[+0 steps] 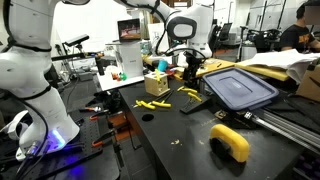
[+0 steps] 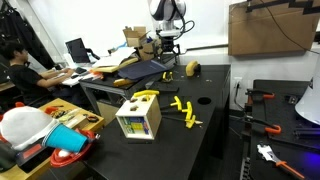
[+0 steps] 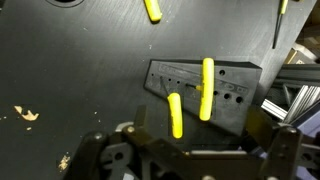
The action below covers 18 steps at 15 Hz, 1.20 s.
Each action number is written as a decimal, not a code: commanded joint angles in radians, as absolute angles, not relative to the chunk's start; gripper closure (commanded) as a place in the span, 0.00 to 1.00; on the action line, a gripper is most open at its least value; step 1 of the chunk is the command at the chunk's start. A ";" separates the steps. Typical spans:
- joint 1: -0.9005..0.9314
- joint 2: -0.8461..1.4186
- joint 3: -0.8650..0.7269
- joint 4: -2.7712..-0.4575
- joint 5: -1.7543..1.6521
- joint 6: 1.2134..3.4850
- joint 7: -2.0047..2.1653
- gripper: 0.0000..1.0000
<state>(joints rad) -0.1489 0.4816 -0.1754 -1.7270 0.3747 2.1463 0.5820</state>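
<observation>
Two yellow pegs point(image 3: 206, 88) on dark plate point(image 3: 238, 98); holes vis. wrist view only; pincer point(image 3: 200, 150) wide open, empty.

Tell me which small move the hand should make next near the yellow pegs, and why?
Probably lower the open hand straight toward the nearer yellow peg. In the wrist view it lies just ahead, across the edge of the dark holed plate; a second peg lies close beside it, so go slowly.
</observation>
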 commanded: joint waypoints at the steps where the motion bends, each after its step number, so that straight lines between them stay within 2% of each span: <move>1: -0.165 0.465 -0.185 -1.750 0.372 2.112 0.599 0.00; 11: -0.203 0.502 -0.186 -1.726 0.374 2.008 0.587 0.00; 18: -0.194 0.539 -0.183 -1.729 0.371 2.034 0.579 0.00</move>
<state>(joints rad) -0.1986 0.5328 -0.1835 -1.7391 0.3747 2.0376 0.5807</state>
